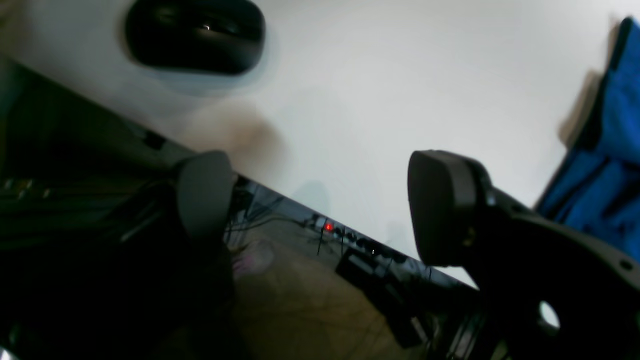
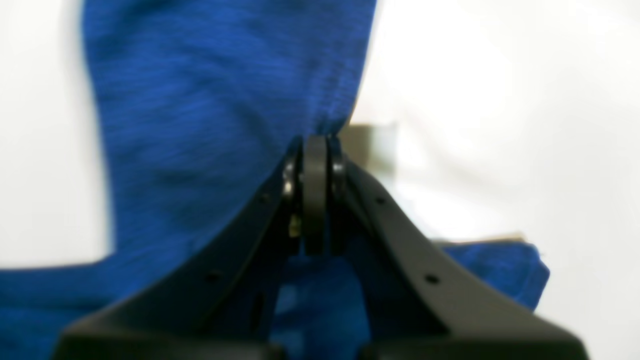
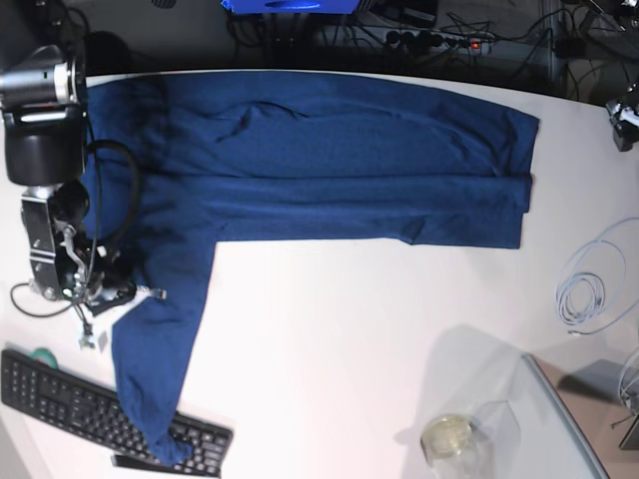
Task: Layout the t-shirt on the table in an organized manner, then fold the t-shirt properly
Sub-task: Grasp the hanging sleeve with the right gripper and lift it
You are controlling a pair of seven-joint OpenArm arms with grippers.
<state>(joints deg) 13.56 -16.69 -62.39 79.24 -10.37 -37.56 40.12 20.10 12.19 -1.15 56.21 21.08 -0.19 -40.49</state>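
1. The counter (image 3: 329,329) is wide and white, with a dark far edge.
2. The t-shirt (image 3: 329,165) lies spread along the counter's far side, one part running down toward the near edge onto the keyboard (image 3: 90,404).
3. The right gripper (image 2: 315,145) has its jaws pressed together on a hemmed edge of the t-shirt.
4. The left gripper (image 1: 320,200) hangs over the counter's edge, jaws wide apart, holding nothing.
5. A black mouse (image 1: 195,35) rests on the counter beyond it.

Setting: office or lab workstation. Indicators: wide white smooth counter (image 3: 329,349), black computer keyboard (image 3: 100,407), black computer mouse (image 1: 195,35), coiled white cable (image 3: 591,284), power strip with tangled black cables (image 3: 439,40).
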